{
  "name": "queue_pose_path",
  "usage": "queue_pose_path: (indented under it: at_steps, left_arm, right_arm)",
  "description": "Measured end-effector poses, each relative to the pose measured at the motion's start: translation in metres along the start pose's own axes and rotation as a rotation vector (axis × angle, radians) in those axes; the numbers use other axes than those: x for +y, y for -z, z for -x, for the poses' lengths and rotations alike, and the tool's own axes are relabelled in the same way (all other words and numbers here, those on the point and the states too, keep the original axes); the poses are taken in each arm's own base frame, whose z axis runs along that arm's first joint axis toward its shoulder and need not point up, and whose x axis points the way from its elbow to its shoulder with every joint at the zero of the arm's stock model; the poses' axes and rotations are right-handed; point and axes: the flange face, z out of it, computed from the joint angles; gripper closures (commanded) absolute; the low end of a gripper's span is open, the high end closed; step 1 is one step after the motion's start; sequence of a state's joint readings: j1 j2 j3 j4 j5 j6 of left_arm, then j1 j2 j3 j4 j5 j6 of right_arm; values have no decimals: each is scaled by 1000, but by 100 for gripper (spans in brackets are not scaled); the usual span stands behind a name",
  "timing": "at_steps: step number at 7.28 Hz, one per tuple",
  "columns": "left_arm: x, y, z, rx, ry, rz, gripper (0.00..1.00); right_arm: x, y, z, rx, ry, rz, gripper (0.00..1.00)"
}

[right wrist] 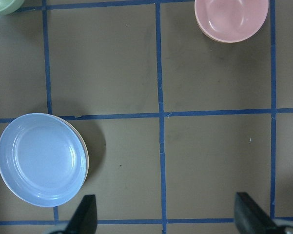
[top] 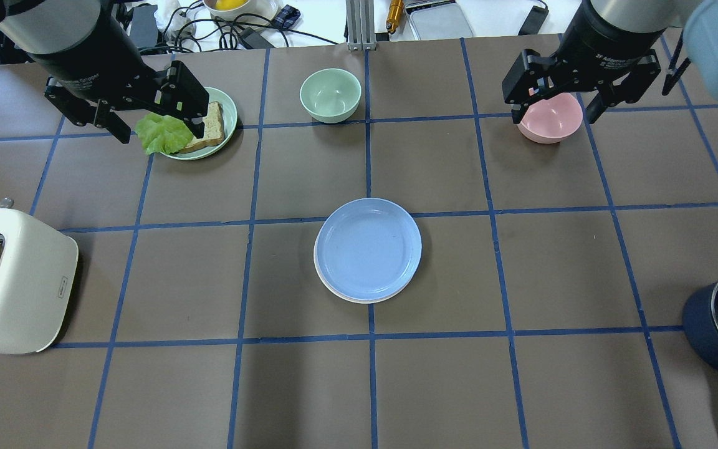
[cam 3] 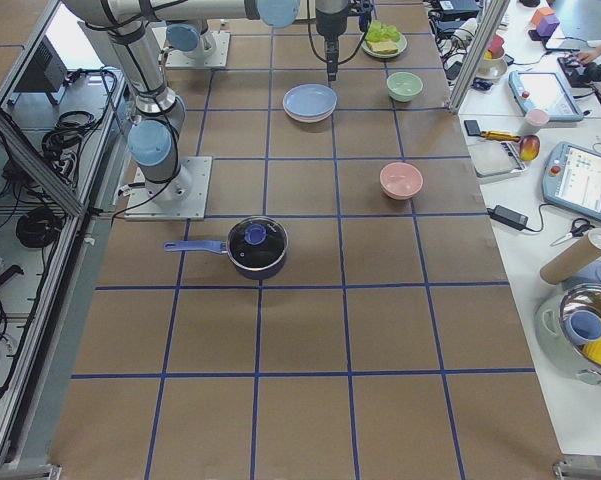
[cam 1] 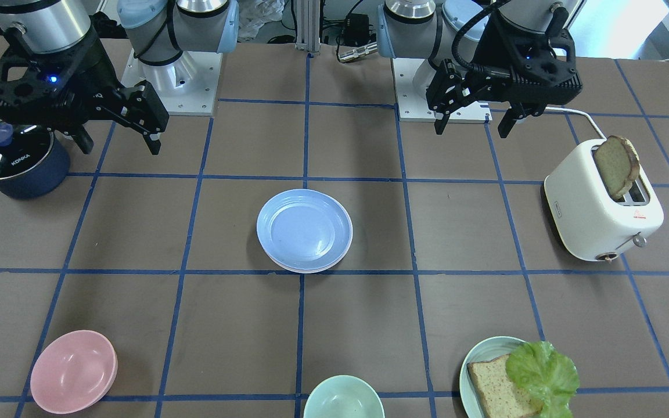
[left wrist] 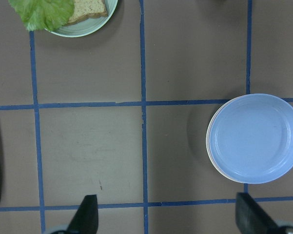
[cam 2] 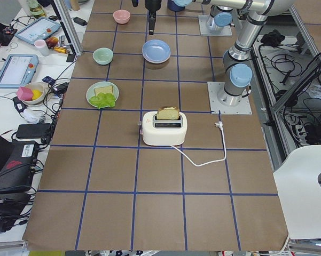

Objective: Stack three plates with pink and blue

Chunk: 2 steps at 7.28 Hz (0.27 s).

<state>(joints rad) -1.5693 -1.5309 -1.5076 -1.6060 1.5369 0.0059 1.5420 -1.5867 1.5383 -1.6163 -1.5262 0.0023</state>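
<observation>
The light blue plate (top: 368, 248) lies on top of a stack at the table's middle; it also shows in the front view (cam 1: 304, 229), the left wrist view (left wrist: 255, 138) and the right wrist view (right wrist: 40, 158). A cream-white rim (top: 334, 290) peeks out under it. A pale pink plate is hidden; I cannot make one out in the stack. My left gripper (top: 156, 128) hangs open and empty, high above bare table between the toaster and the stack. My right gripper (top: 553, 115) hangs open and empty, high above bare table between the stack and the pot. Both are well away from the stack.
A pink bowl (top: 550, 116) and a green bowl (top: 330, 93) stand at the far side. A pale green plate (top: 227, 132) holds bread and lettuce. A white toaster (top: 22, 280) with bread stands on my left, a dark lidded pot (top: 717, 330) on my right.
</observation>
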Motion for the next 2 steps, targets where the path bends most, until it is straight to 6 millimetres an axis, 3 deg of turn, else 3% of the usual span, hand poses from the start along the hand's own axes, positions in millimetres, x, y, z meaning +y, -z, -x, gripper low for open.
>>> queue_pose_path:
  at_steps: [2]
  left_arm:
    - [0,-1,0,0,-2,2,0]
  right_arm:
    - [1,-1,-1,0,-1,5,0]
